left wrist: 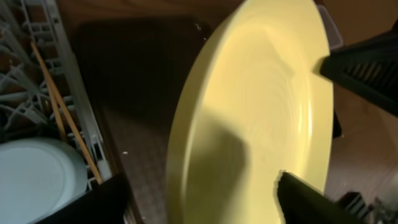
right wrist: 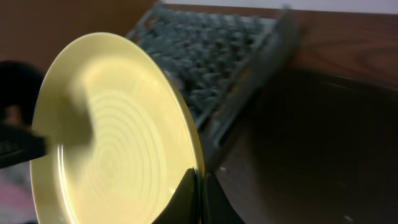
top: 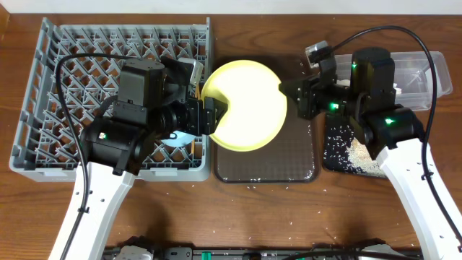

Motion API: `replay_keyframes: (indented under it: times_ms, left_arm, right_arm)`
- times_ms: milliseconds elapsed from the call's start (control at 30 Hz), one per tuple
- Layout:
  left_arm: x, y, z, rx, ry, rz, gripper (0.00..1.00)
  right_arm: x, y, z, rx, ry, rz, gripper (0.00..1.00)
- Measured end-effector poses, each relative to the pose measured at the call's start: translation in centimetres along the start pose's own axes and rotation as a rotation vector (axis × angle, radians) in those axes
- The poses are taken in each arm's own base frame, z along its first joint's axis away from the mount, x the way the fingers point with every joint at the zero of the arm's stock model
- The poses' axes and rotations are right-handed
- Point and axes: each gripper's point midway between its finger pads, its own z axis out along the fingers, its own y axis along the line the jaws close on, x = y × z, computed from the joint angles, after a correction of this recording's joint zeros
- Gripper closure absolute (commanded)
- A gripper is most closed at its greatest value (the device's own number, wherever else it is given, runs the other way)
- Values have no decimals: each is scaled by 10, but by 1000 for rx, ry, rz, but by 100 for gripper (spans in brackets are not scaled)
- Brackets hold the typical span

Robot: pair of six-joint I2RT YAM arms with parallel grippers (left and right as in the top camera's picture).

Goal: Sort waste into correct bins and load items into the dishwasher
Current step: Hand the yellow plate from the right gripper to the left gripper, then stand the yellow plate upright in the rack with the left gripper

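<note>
The round yellow plate (top: 249,105) hangs tilted on edge above the dark brown serving tray (top: 289,162). My right gripper (top: 289,97) is shut on the plate's right rim, as the right wrist view shows (right wrist: 200,186). My left gripper (top: 215,115) is open, and its two fingers straddle the plate's left rim (left wrist: 199,205) without pinching it. The grey-blue dish rack (top: 72,72) stands at the left. Two wooden chopsticks (left wrist: 62,112) and a pale blue bowl (left wrist: 31,180) lie in it.
A shallow black tray (top: 333,148) with rice grains and a beige lump (top: 361,152) lies at the right. A clear plastic tub (top: 426,72) stands behind it, partly hidden by my right arm. Stray grains dot the table's front.
</note>
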Motion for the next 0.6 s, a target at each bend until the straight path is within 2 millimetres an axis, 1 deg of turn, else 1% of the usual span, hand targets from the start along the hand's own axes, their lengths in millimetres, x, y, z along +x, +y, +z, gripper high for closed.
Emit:
replay_keyframes:
  times_ms: [67,100,167,233,267,300,367,400,433,467,500,533,600]
  left_arm:
    - [0,-2,0,10,2,-1,70]
    - [1,-3,0,19,4,-2,91]
    - [1,-5,0,30,7,-4,92]
    - [1,-3,-1,22,4,-2,92]
    - [-1,6,-2,-22,-6,-7,92]
    - [-2,9,-3,-39,-12,-9,92]
    - [-9,36,-14,-196,-64,-3,92]
    - [-14,50,-25,-293,-101,6,92]
    - [-17,60,-32,-361,-123,16,92]
    - [-22,75,-45,-467,-157,29,92]
    - [-26,88,-58,-567,-185,42,92]
    - [-32,103,-72,-685,-215,62,92]
    - [-43,123,-87,-847,-249,90,93]
  right_arm:
    - [-4,12,0,-65,-11,-35,98]
    - [-6,18,-1,-101,-16,-51,67]
    - [-6,21,-1,-115,-16,-63,41]
    - [-5,19,-1,-105,-13,-58,35]
    - [1,9,-1,-52,5,-25,34]
    - [4,-2,-2,7,16,11,34]
    - [14,-26,-7,121,42,77,33]
    - [16,-38,-12,174,44,103,33]
    - [17,-46,-15,209,41,118,33]
    - [16,-55,-20,242,35,132,32]
    - [16,-58,-21,257,33,138,32]
    - [16,-66,-26,290,28,152,32]
    - [16,-71,-29,312,24,157,32]
